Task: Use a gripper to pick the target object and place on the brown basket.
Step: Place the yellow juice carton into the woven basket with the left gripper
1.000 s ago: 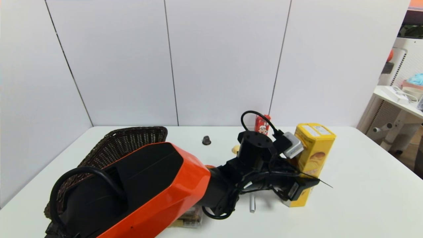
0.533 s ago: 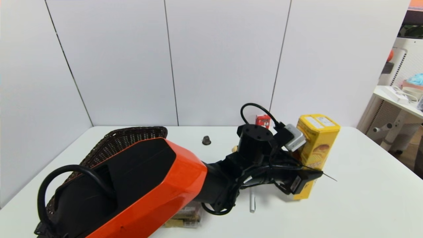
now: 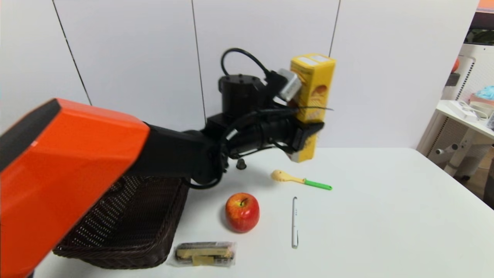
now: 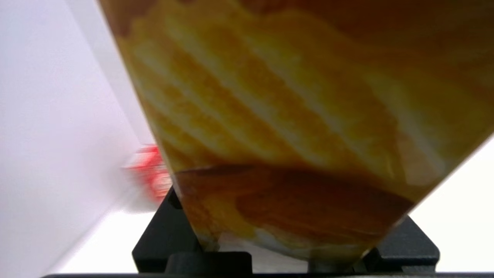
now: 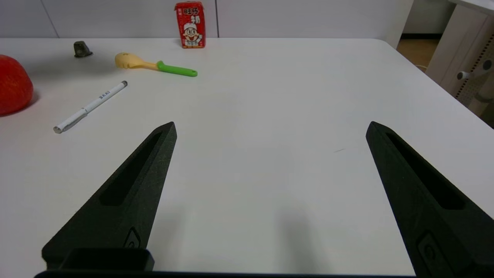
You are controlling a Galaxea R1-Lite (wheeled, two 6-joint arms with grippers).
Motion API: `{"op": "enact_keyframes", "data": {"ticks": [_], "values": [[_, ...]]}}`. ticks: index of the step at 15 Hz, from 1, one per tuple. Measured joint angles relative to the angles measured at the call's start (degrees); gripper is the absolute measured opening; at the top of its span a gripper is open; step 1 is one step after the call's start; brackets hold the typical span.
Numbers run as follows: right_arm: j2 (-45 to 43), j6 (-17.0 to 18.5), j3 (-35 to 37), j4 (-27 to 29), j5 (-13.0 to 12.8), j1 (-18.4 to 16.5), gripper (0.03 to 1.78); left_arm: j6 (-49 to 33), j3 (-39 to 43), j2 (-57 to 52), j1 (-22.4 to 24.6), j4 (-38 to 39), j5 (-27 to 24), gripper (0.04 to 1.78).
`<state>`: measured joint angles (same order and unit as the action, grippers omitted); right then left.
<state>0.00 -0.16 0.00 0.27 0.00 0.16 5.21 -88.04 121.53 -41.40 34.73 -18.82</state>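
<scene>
My left gripper is shut on the tall yellow snack box and holds it upright, high above the table's far middle. The box fills the left wrist view, clamped between the jaws. The brown basket lies on the table at the near left, below the orange arm, well to the left of the box. My right gripper is open and empty, low over bare table on the right side; it does not show in the head view.
On the table lie a red apple, a white pen, a yellow spoon with a green handle, a wrapped snack bar and a small dark cap. A red drink carton stands by the back wall.
My left gripper has lifted the yellow box off the table and carried it up and to the left. The arm has risen, uncovering the apple, spoon and basket.
</scene>
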Motion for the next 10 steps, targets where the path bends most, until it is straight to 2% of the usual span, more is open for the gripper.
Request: {"op": "enact_keyframes", "data": {"ticks": [7,10], "values": [[0.0,0.0,0.0,0.0,0.0,0.0,1.70,5.0,2.1,-15.0,23.2,-14.2,0.1,0.86],[0.0,0.0,0.0,0.0,0.0,0.0,1.70,6.0,8.0,-18.8,28.6,-14.6,0.1,0.86]]}}
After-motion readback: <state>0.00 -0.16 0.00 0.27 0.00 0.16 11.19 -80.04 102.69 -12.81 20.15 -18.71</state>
